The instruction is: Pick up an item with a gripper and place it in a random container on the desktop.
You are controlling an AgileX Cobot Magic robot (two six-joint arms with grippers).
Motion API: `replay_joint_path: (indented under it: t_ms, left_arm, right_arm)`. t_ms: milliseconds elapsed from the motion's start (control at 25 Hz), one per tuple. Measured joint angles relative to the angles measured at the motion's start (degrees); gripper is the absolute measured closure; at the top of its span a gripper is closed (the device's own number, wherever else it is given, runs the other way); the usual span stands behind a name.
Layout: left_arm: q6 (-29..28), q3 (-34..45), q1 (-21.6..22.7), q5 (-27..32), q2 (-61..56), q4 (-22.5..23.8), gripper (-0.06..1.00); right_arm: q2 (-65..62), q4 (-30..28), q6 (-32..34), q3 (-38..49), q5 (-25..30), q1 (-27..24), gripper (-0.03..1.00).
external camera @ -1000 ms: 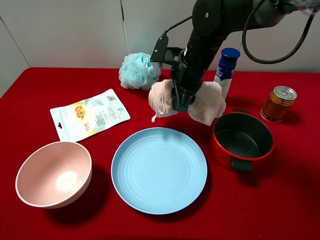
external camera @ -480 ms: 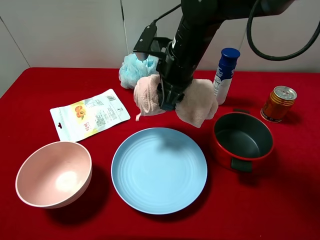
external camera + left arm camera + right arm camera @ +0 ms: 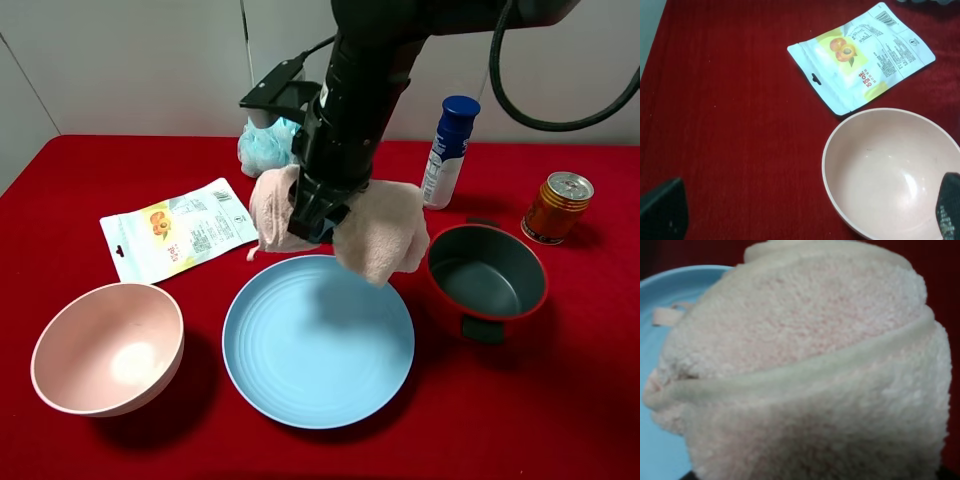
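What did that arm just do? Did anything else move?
The right gripper, clamped on the pink towel, carried it leftward and toward the camera, so that it now hangs over the blue plate's far rim. The pink bowl, snack pouch, red pot and can stayed put.

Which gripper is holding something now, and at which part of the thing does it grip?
The right gripper holds the pink towel at its middle; both ends hang free. The left gripper is open and empty.
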Motion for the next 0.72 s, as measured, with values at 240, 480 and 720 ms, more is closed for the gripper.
replay_joint_path:
  t_ms: [240, 480, 720]
  left_arm:
    - [0.0, 0.0, 0.0, 0.0, 0.0, 0.06, -0.04]
    - [0.0, 0.0, 0.0, 0.0, 0.0, 0.06, -0.04]
    - [0.0, 0.0, 0.0, 0.0, 0.0, 0.06, -0.04]
  right_arm:
    - [0.0, 0.48, 5.88, 0.0, 0.85, 3.23, 0.62]
    - [0.0, 2.32, 9.61, 0.78, 0.65, 3.94, 0.62]
    - [0.0, 3.18, 10.06, 4.02, -2.3, 3.94, 0.62]
